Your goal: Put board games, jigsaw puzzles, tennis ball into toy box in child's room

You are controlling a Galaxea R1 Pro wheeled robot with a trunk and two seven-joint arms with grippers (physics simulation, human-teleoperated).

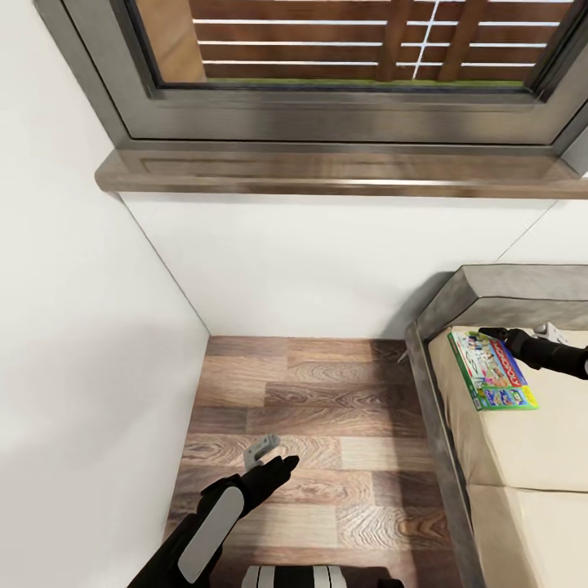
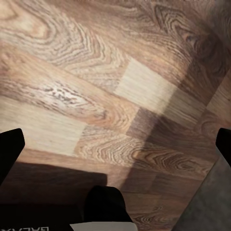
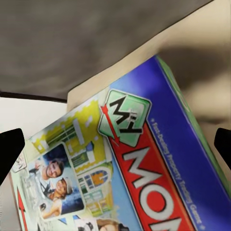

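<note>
Monopoly board game [image 1: 492,370]: lies flat on the beige mattress [image 1: 523,457] of the bed, close to the grey padded bed frame [image 1: 441,392] at the corner near the wall.

Right gripper [image 1: 495,333]: arm reaches in over the box's far edge. In the right wrist view both fingertips [image 3: 10,153] sit wide apart at the frame's edges, with the box lid [image 3: 139,178] between and beyond them. Fingers released; no contact with the box can be confirmed.

Left gripper [image 1: 269,457]: hangs over the wood-plank floor [image 1: 327,425], well apart from the bed. In the left wrist view the fingertips [image 2: 9,151] are spread wide with bare floor [image 2: 106,96] between them. Fingers released, grasping nothing.

A window with a brown sill [image 1: 343,173] stands above the white wall.
</note>
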